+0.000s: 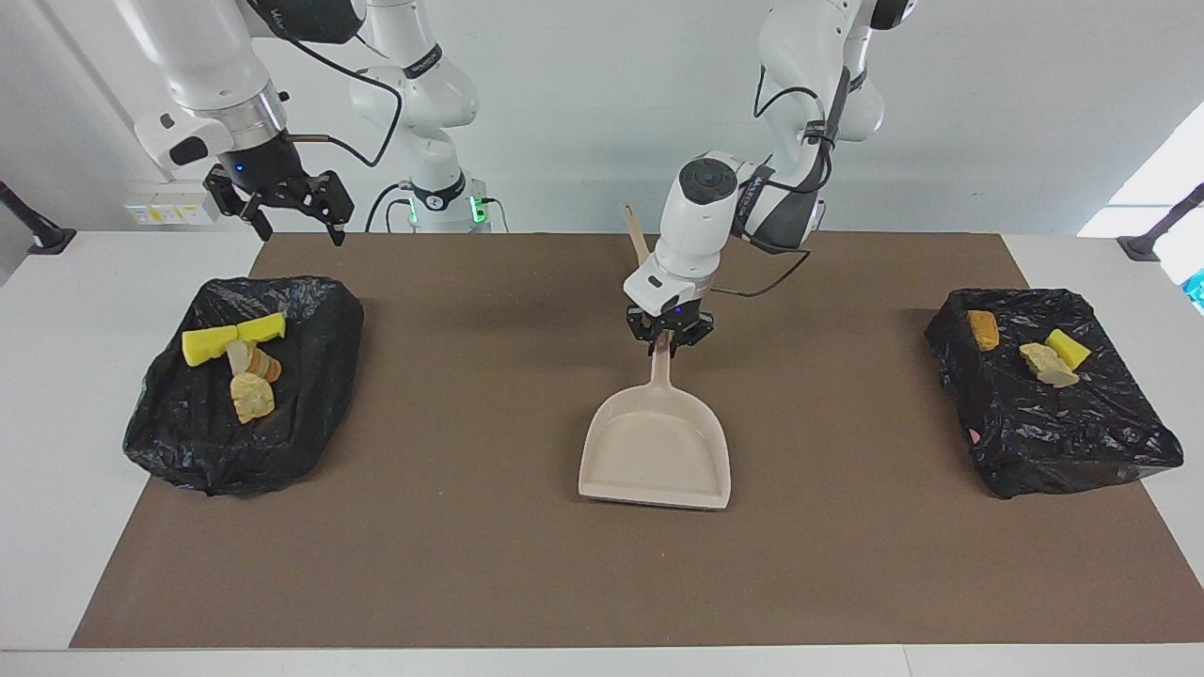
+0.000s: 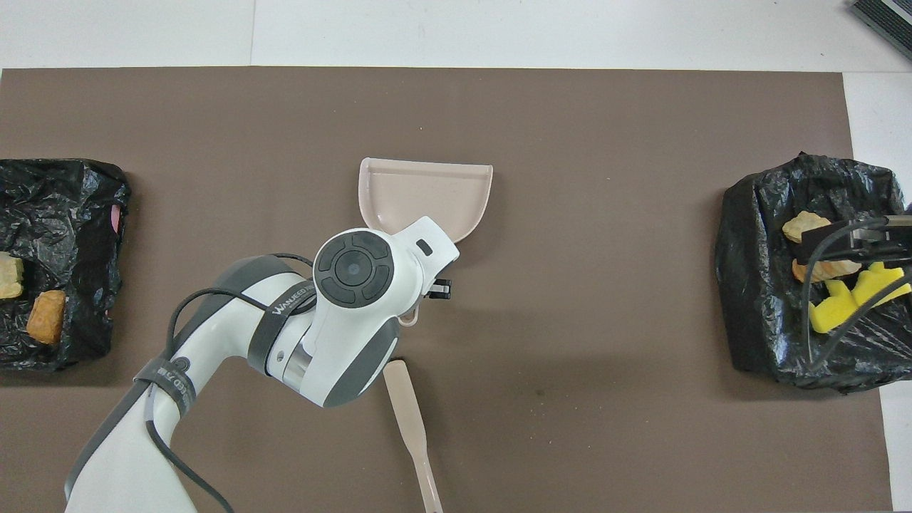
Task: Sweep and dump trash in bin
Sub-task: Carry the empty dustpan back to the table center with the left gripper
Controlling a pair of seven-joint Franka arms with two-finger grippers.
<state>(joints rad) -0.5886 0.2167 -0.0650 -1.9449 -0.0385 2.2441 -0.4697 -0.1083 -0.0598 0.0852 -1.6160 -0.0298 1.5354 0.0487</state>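
White wall is seen at the robots' end; the worktop (image 1: 56,395) is white and is covered by a brown mat (image 1: 470,564) almost edge to edge, w/ white strips left bare at both ends. Most open room is found on the mat's centre and along its edge farthest from the robots.

Two bins lined w/ black bags are set at the mat's ends: the right-arm bin (image 1: 202,442) and the left-arm bin (image 1: 1082,442). The trash is already lying on the bags: yellow sponge pieces (image 1: 230,338) and bread-like chunks (image 1: 252,395) at the right arm's end; an orange chunk (image 1: 984,329), a tan chunk (image 1: 1046,362) and a yellow sponge (image 1: 1068,348) at the left arm's end.

The beige dustpan (image 1: 657,451) is being lowered mid-mat, its handle gripped by the left claw (image 1: 669,340), closed on it. The beige brush (image 2: 413,427) is lying nearer the robots than the pan, partly hidden by the arm in the facing view.

The right claw (image 1: 287,212) is held open, up in the air over the mat's corner by the right-arm bin, nothing in it; that arm is waiting.
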